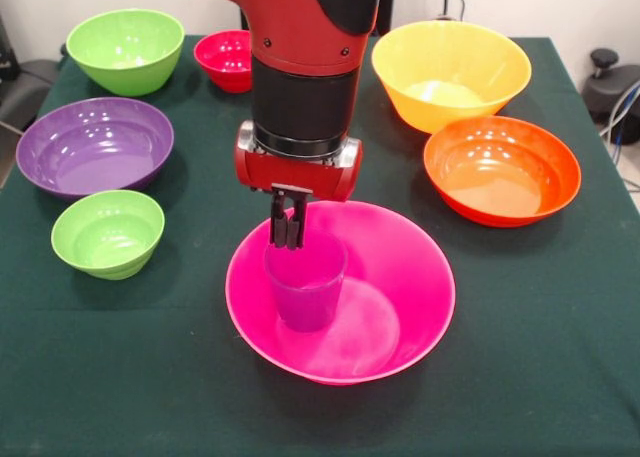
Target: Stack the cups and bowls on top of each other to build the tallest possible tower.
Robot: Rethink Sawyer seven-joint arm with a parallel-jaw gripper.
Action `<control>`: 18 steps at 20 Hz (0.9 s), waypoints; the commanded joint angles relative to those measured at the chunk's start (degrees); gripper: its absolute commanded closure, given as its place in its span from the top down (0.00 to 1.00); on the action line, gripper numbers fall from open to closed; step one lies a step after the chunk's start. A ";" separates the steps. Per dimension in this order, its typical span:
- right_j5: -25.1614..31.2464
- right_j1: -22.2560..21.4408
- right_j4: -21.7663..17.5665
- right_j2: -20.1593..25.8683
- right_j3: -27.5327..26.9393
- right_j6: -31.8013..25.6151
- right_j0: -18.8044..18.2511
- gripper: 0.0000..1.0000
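Reaching straight down from the red and black arm (300, 67), the robot's hand (288, 239) has its two dark fingers (279, 223) drawn close together over the far rim of the purple cup (305, 287). They are not gripping that rim; both fingers show whole above the cup's mouth. The cup stands upright, mouth up, inside the large pink bowl (400, 297), a little left of the bowl's middle, its base resting on the bowl's floor.

The pink bowl sits open side up near the front centre of the dark green cloth-covered surface (540, 377). Other bowls ring it, each upright and standing apart from the rest. To its right and a bit farther back is the orange-red bowl (502, 169). Behind that, just beside it, is the yellow-orange bowl (450, 72). To the left of the pink bowl is the small green bowl (108, 233), and just behind that one sits the purple bowl (95, 145). At the far left corner stands the medium green bowl (126, 49). Next to it, partly hidden behind the arm, is the small red bowl (225, 59).
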 commanded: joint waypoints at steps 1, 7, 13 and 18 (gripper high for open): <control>-0.61 3.48 -3.95 4.12 2.06 -5.67 0.05 0.00; -1.31 5.23 -3.97 4.33 0.93 -4.93 0.70 0.00; -1.76 6.82 -4.11 4.03 -0.11 -4.21 1.41 0.00; -2.02 6.67 -3.71 4.33 0.31 -4.07 1.43 0.00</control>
